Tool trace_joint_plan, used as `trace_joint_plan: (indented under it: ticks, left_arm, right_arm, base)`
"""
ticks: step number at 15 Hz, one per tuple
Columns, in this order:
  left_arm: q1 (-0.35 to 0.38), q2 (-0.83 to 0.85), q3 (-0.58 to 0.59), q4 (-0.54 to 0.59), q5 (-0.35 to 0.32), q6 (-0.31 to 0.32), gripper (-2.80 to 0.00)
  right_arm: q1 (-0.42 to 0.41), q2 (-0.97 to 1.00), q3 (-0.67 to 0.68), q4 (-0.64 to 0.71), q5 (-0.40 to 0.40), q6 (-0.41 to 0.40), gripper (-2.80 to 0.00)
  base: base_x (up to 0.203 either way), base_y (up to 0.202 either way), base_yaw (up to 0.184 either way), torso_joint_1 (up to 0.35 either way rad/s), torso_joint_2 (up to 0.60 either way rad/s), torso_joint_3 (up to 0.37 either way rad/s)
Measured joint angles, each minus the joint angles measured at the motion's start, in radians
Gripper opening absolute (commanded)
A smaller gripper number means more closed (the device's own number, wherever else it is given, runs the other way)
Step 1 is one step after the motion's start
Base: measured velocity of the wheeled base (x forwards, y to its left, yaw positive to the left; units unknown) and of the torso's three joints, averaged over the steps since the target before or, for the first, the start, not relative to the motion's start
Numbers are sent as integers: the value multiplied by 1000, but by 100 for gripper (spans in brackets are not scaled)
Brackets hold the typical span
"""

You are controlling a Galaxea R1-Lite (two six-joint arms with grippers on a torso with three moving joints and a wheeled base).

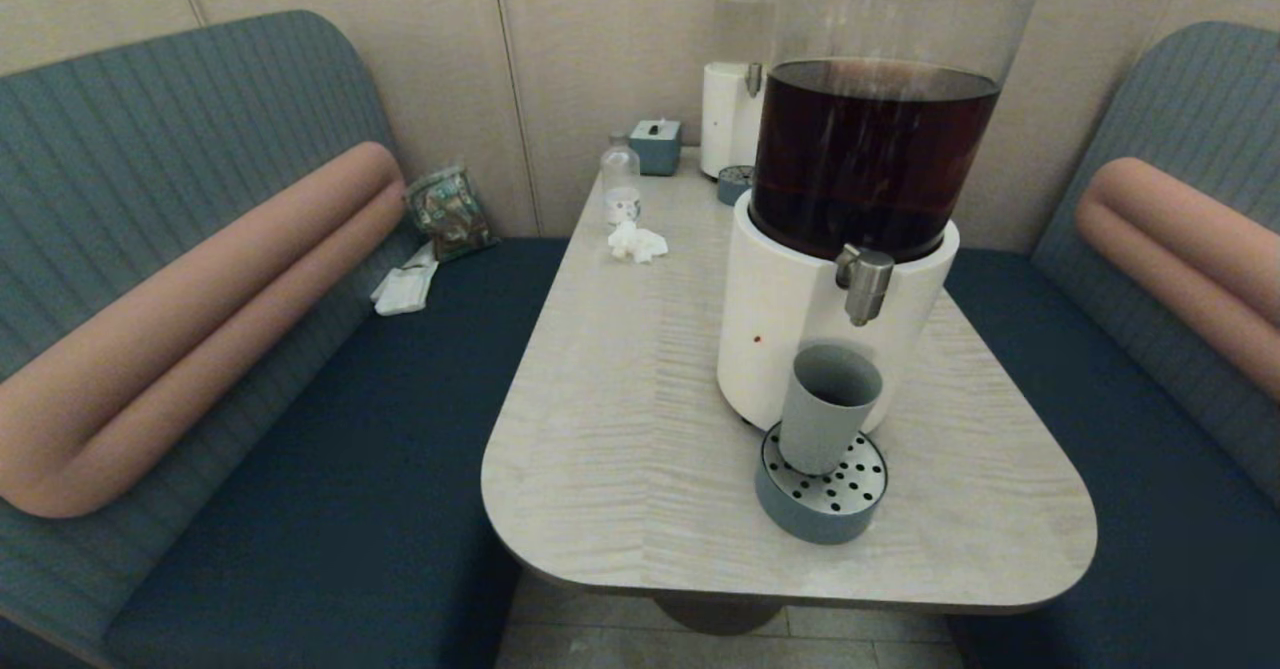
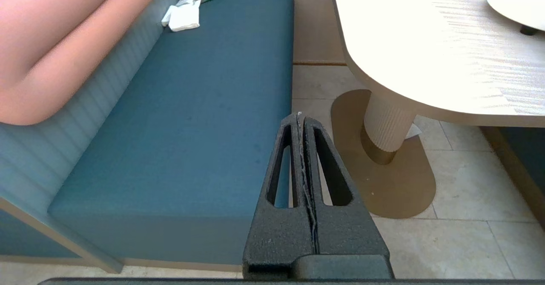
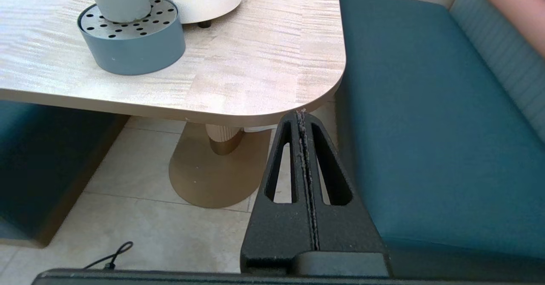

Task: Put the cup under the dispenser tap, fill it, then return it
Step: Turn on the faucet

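Head view, from left to right: a teal booth bench with a pink bolster carries a folded white cloth and a patterned packet at its far end. On the pale wood-grain table, near its far left edge, stand a small clear plastic bottle and a crumpled white tissue, with a grey-blue tissue box behind them at the far edge. A smaller white dispenser sits at the far edge too. Nearer, right of the table's middle, the big white-based dispenser holds dark brown liquid in its clear tank. Its dispenser tap juts forward from the base. Directly below the tap, the cup stands upright on the round blue-grey drip tray, toward the table's near right corner; the tray touches the dispenser's base. Whether the cup holds any liquid cannot be told.

Neither arm shows in the head view. The left gripper hangs off the table's near left edge, above the floor beside the left bench, fingers pressed together on nothing. The right gripper hangs just below the table's near right corner, between it and the right bench, fingers likewise closed and empty, well apart from the cup.
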Motion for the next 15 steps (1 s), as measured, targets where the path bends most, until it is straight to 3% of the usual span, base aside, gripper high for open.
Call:
trace_joint_plan:
  ticks: [4,8,11,15]
  left_arm:
    - [0,0,0,0,0,0,-280]
    - [0,0,0,0,0,0,-280]
    - [0,0,0,0,0,0,-280]
    - [0,0,0,0,0,0,-280]
  right_arm:
    - [0,0,-67,64,-3,-19,-280]
    - [0,85,-382,241,12,-17,-280]
    - [-1,338,-697,300,14,-9,-280]
    - [-2,763,-1318,524,15,18,-280]
  base:
    - [0,0,0,0,0,0]
    - [0,0,0,0,0,0]
    - [0,0,0,0,0,0]
    - [0,0,0,0,0,0]
